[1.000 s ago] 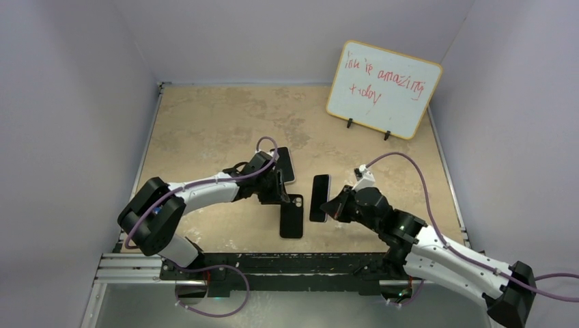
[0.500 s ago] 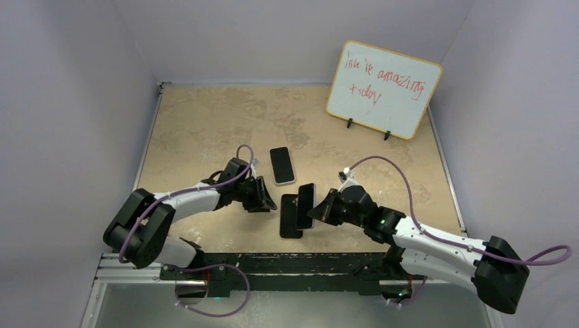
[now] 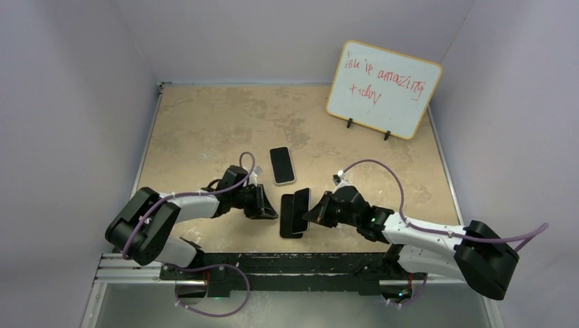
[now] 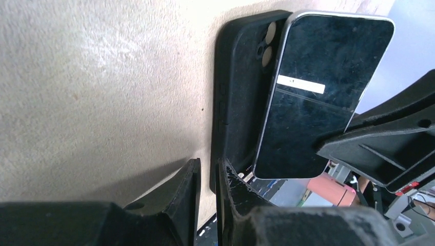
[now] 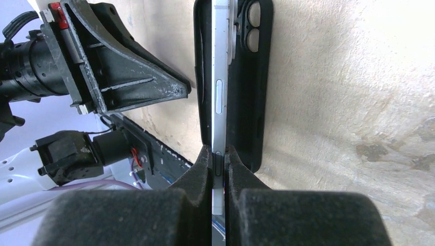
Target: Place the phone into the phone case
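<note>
The black phone case (image 3: 288,217) lies flat on the tan table near its front edge. My right gripper (image 3: 311,210) is shut on a white-edged phone (image 3: 302,207) and holds it tilted on edge over the case's right side. In the right wrist view the phone (image 5: 219,77) stands against the case (image 5: 252,102), pinched between my fingers (image 5: 219,154). My left gripper (image 3: 271,208) is nearly shut and empty, its tips at the case's left edge. In the left wrist view the fingertips (image 4: 208,177) are just short of the case (image 4: 238,97), with the phone (image 4: 318,92) beyond.
A second dark phone (image 3: 282,165) lies flat just behind the case. A whiteboard (image 3: 383,89) with red writing stands at the back right. The black mounting rail (image 3: 287,263) runs along the table's front edge.
My right arm carried the phone left and lowered it onto the case. My left gripper pulled back from beside the second phone and came to the case's left edge.
</note>
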Robot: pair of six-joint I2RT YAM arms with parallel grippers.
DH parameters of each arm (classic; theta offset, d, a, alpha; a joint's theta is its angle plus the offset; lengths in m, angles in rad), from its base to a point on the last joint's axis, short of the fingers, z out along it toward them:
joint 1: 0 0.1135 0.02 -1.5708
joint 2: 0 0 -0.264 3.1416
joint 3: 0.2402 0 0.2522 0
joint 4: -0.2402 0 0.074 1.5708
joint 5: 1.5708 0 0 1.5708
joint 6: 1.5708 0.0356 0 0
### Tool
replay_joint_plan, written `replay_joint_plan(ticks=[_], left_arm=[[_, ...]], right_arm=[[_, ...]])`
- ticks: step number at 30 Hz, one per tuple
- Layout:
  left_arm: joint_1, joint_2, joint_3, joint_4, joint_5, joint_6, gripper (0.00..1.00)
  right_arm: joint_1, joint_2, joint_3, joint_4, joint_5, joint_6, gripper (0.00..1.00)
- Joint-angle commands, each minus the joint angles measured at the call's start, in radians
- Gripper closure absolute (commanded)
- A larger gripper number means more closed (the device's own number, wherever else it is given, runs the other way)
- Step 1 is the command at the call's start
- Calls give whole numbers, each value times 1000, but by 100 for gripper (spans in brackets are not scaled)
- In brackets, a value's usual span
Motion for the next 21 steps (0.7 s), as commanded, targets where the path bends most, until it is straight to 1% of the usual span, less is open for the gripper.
replay_joint_plan(ticks=[1,5,11,21], left_arm=[[-5,7,-33,115,53,-34,82],[-22,40,-47,176,69,-59,84],[-65,95,-33,222,72,-80,86],[-82,101,-29,218,47,-79,88]], right_arm=[[3,37,4,135,-46,25,100],[4,63,-4,148,-53,26,100],[3,102,-10,164,-82,25,100],[2,138,7,90,-120,-20,100]])
